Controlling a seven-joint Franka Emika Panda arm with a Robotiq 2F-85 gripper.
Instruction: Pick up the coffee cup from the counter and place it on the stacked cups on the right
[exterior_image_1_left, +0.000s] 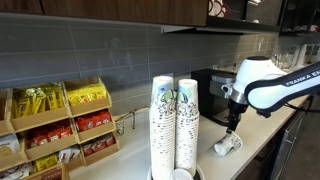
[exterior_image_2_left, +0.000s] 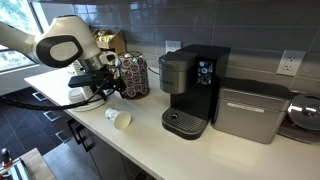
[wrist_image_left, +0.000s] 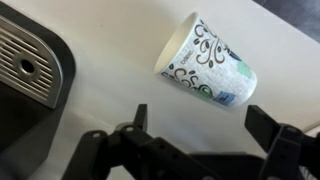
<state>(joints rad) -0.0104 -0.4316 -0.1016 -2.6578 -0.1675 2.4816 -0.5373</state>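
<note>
On the off-white counter (wrist_image_left: 110, 95) under grey tiles (exterior_image_1_left: 90, 45), the coffee cup (wrist_image_left: 210, 62) lies at twelve o'clock from the spread-fingered gripper (wrist_image_left: 202, 125); the arm (exterior_image_1_left: 285, 88) reads "FRANKA".

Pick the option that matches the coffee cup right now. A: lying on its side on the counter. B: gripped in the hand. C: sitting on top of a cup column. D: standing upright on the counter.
A: in the wrist view the coffee cup lies on its side on the counter, the open hand not touching it.
</note>
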